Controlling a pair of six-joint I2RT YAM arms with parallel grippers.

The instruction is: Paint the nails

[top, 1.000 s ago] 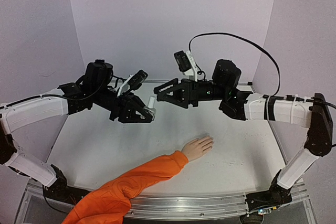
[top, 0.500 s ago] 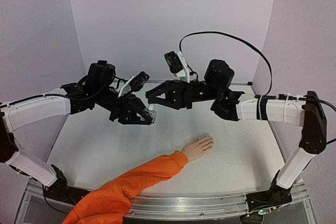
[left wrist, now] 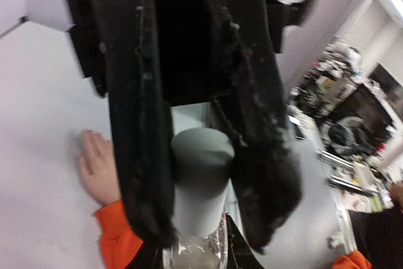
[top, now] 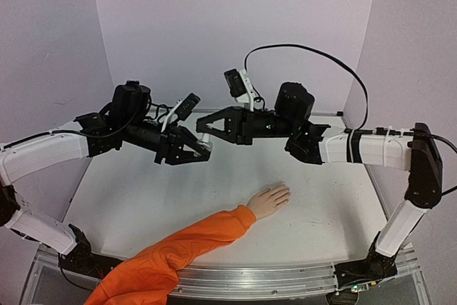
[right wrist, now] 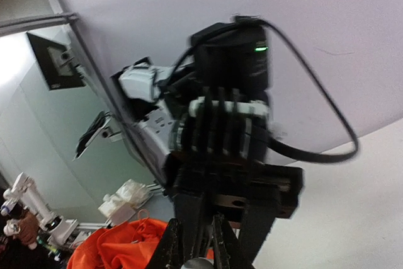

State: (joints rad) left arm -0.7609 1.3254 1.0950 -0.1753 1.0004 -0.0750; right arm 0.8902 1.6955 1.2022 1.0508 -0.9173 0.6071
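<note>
While the mannequin hand (top: 270, 201) lies flat well inside the table (top: 143, 205) edges, nails (top: 287, 189) facing open surface, both arms reach level above and behind it. The left gripper (top: 206, 151) clamps a bottle (left wrist: 198, 206); the right gripper (top: 201, 123) is pinched narrow by its cap (left wrist: 201, 149).

Soft, even light with faint shadows on the white table (top: 143, 198); wrist views blurred, near fingers (left wrist: 135, 124) smeared.

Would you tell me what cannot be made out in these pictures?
The nails on the mannequin hand: too small in the top view, blurred in the left wrist view.
The bottle in the left hand: base cut off by the left wrist view's lower edge.
Whether the right hand holds anything: cut off by the right wrist view's lower edge.
</note>
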